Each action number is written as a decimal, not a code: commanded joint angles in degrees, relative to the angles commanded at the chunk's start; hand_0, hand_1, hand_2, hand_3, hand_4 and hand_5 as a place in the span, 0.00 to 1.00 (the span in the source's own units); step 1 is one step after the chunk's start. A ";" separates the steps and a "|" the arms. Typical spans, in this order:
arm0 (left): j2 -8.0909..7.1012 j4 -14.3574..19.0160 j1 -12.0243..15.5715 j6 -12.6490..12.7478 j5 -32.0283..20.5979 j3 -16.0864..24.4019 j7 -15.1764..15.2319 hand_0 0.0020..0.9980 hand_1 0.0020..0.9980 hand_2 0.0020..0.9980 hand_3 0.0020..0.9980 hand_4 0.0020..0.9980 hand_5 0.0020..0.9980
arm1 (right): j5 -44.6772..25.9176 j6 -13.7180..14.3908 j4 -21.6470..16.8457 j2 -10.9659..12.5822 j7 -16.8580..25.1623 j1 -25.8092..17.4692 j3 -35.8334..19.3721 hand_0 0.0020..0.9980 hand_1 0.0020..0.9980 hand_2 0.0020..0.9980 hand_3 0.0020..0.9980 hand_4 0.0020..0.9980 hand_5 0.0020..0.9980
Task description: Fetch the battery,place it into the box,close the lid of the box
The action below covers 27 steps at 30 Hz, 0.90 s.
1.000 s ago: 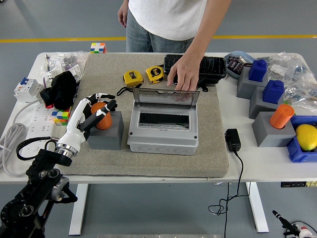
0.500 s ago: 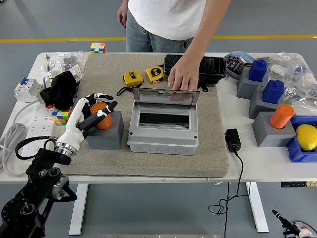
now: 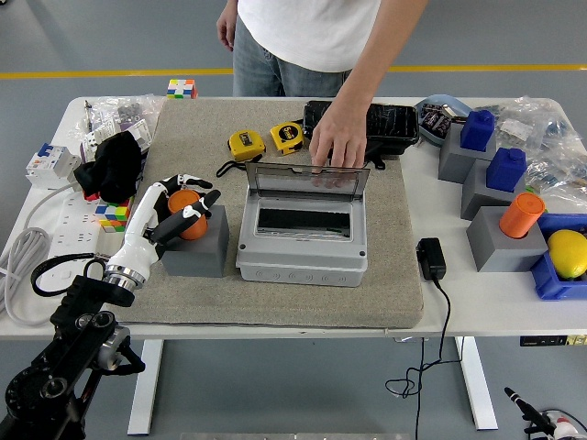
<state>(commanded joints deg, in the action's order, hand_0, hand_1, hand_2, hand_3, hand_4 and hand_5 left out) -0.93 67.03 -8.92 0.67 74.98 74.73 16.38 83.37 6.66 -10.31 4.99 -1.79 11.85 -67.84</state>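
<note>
The battery (image 3: 194, 229) is an orange cylinder standing upright in a grey block (image 3: 197, 257) on the left of the mat. My left hand (image 3: 194, 200) is wrapped around it, fingers arched over its top and far side, thumb lying across its front. The grey box (image 3: 303, 255) sits mid-mat with its clear lid (image 3: 307, 181) tipped up at the back, and its black inside shows nothing in it. A person's hand (image 3: 337, 142) rests on the lid's top edge. My right hand is at the bottom right of the view, below the table edge.
Two yellow tape measures (image 3: 266, 139) and a black case (image 3: 367, 124) lie behind the box. A black adapter (image 3: 431, 258) sits right of the mat. Grey blocks with blue pieces (image 3: 477, 130) and an orange cylinder (image 3: 522, 215) stand at the right. A colour cube (image 3: 115, 216) and a power strip (image 3: 55, 225) lie left.
My left thumb has swung in across the battery's front and the fingers have tightened over it. The person's hand has slid slightly back along the lid's top edge.
</note>
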 joint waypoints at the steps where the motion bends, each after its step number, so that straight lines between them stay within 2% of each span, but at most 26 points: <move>1: 0.01 -0.01 0.00 0.09 0.04 0.01 0.01 0.27 0.31 0.33 0.41 1.00 0.41 | -0.08 0.01 0.00 0.00 0.01 0.00 0.06 0.83 0.77 0.75 0.82 1.00 1.00; 7: 0.02 0.01 -0.08 0.65 0.22 -0.22 0.11 0.27 0.31 0.33 0.41 1.00 0.41 | -0.26 0.00 0.00 0.00 0.03 0.03 0.22 0.83 0.77 0.75 0.82 1.00 1.00; 8: 0.03 0.01 -0.08 0.78 0.28 -0.27 0.13 0.24 0.26 0.29 0.33 1.00 0.39 | -0.30 0.00 0.00 0.00 0.04 0.03 0.27 0.83 0.77 0.75 0.82 1.00 1.00; 19: 0.04 0.05 -0.06 1.39 1.97 -0.63 -0.05 0.24 0.24 0.26 0.30 1.00 0.37 | -0.44 0.04 0.00 0.03 0.05 0.01 0.32 0.83 0.77 0.75 0.82 1.00 1.00; 20: 0.03 0.04 -0.06 1.45 2.09 -0.66 -0.09 0.24 0.23 0.24 0.27 1.00 0.14 | -0.45 0.04 0.00 0.03 0.05 0.02 0.32 0.83 0.77 0.75 0.82 1.00 1.00; 25: 0.02 0.13 0.03 2.25 3.40 -0.79 -0.54 0.24 0.23 0.24 0.27 1.00 0.14 | -0.47 0.04 0.00 0.07 0.03 0.04 0.39 0.83 0.77 0.75 0.82 1.00 1.00; 26: 0.00 0.15 0.05 2.45 3.66 -0.77 -0.63 0.19 0.20 0.22 0.26 1.00 0.00 | -0.49 0.04 0.00 0.08 0.02 0.04 0.39 0.83 0.77 0.75 0.82 1.00 1.00; 27: -0.01 0.16 0.04 2.59 3.75 -0.79 -0.70 0.19 0.20 0.22 0.26 1.00 0.00 | -0.59 0.06 0.00 0.10 0.03 0.05 0.50 0.83 0.77 0.75 0.82 1.00 1.00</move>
<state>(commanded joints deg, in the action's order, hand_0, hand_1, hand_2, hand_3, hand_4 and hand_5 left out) -0.94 67.19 -8.88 3.26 78.73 73.94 15.68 82.77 6.71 -10.31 5.09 -1.75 11.91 -67.34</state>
